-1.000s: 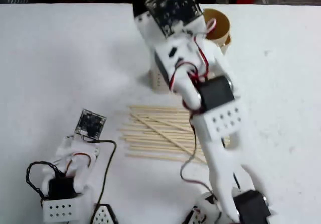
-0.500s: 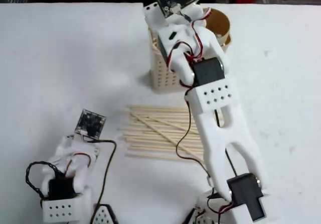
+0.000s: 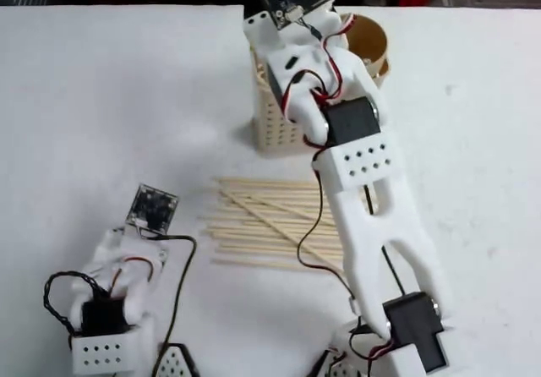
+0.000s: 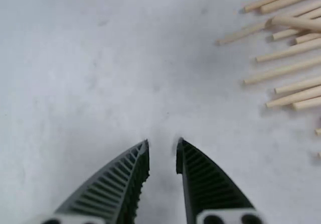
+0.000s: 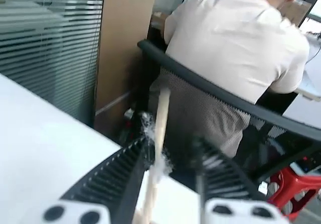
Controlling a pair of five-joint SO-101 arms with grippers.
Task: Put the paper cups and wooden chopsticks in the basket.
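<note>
Several wooden chopsticks [image 3: 270, 225] lie in a loose pile at the table's middle, and their ends [image 4: 291, 58] show in the left wrist view. A white lattice basket [image 3: 270, 123] stands at the back, with a brown paper cup [image 3: 368, 43] beside it on the right. My right arm [image 3: 355, 166] stretches over the basket. My right gripper [image 5: 173, 143] is open. One chopstick [image 5: 159, 123] stands against one of its fingers, with a gap to the other. My left gripper [image 4: 163, 142] hovers open over bare table beside the pile, holding nothing.
The left arm [image 3: 110, 301] sits folded at the front left corner. The table's far edge [image 3: 127, 7] runs just behind the basket. Beyond it is a dark office chair [image 5: 210, 103] with a person seated in it.
My right arm swung out toward the far edge and lifted its wrist over the basket between the earliest frame and half a second ago, then held still. The left arm stayed put.
</note>
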